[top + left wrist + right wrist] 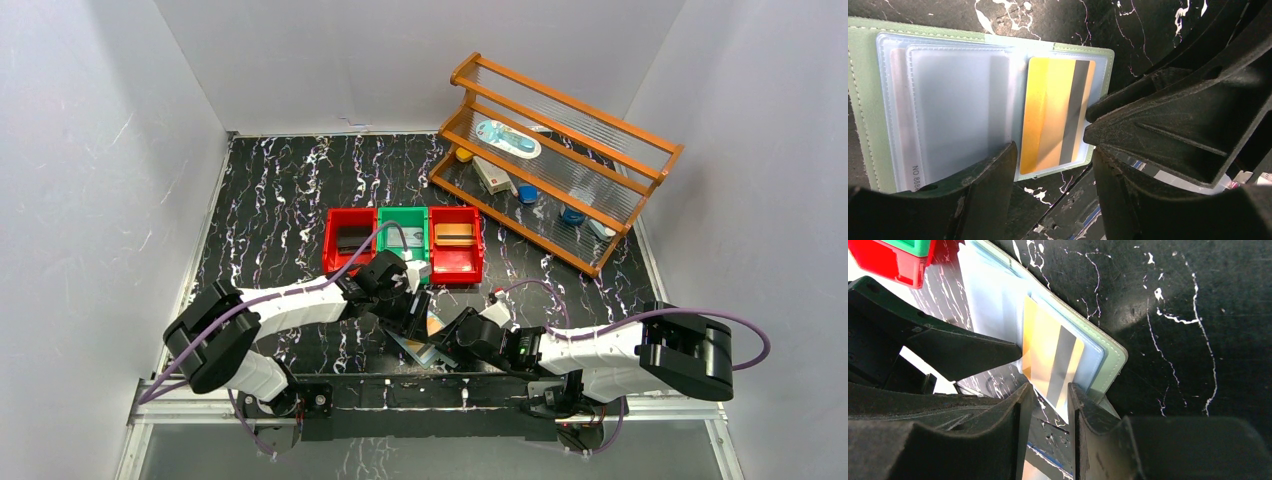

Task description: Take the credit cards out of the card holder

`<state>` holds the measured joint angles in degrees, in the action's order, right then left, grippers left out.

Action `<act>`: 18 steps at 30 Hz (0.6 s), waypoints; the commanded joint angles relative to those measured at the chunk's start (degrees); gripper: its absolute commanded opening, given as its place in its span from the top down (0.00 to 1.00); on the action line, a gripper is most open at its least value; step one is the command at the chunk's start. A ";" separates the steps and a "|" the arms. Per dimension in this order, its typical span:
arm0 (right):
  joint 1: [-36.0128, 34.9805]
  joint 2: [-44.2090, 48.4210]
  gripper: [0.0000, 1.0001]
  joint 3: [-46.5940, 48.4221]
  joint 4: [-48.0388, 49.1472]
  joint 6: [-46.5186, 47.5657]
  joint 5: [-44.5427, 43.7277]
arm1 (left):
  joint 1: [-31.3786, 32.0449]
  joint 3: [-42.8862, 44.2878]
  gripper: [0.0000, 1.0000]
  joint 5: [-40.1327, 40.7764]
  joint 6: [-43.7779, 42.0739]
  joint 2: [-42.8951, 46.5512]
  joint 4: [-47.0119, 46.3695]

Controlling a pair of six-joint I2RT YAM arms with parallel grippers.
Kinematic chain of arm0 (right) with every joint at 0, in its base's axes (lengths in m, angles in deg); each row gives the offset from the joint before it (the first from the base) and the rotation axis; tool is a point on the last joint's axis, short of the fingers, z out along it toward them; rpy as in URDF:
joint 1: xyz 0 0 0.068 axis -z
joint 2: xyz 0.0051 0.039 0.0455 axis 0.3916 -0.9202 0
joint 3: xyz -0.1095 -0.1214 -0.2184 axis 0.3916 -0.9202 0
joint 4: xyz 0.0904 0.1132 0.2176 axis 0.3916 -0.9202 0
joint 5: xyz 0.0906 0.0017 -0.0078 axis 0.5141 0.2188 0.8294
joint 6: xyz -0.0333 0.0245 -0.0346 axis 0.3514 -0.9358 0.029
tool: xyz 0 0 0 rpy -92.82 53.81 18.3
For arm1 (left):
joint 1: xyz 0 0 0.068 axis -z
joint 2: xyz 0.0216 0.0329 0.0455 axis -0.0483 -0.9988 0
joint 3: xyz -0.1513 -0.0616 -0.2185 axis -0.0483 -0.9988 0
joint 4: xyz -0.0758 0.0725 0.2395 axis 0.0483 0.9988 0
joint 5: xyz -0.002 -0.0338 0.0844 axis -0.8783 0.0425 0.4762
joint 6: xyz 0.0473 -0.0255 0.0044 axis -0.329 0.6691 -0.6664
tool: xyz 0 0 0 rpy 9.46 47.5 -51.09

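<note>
The sage-green card holder point(863, 100) lies open near the table's front edge, with its pale blue sleeves up. A gold card with a dark stripe point(1048, 115) sits in its end sleeve. My left gripper point(1053, 155) is open above the holder, one fingertip point(998, 165) over the sleeves. My right gripper point(1050, 390) comes in low from the side with its jaws a narrow gap apart. The corner of the gold card point(1053, 360) lies in that gap. In the top view both grippers, left point(412, 300) and right point(452, 340), meet over the holder point(408, 347).
Three small bins stand just behind the holder: red point(332, 243), green point(392, 222), red point(470, 258). The left one holds a dark card and the right one a tan card. A wooden rack point(560, 150) with small items fills the back right. The table's front edge is close.
</note>
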<state>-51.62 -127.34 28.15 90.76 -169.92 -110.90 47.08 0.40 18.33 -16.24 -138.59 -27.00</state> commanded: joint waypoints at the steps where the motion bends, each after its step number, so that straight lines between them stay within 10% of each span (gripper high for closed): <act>1: 0.23 -2.94 0.58 -3.33 -12.81 2.15 -0.39 | 0.41 -1.01 0.43 5.64 -0.18 -1.15 2.43; 18: 0.84 -6.84 0.67 -2.53 -9.80 4.20 1.25 | 0.37 -6.27 0.56 3.38 8.73 -2.22 -3.66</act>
<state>-51.25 -130.05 29.00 92.16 -168.80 -110.48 46.62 -2.29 20.47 -9.93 -138.96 -31.37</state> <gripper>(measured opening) 0.336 0.459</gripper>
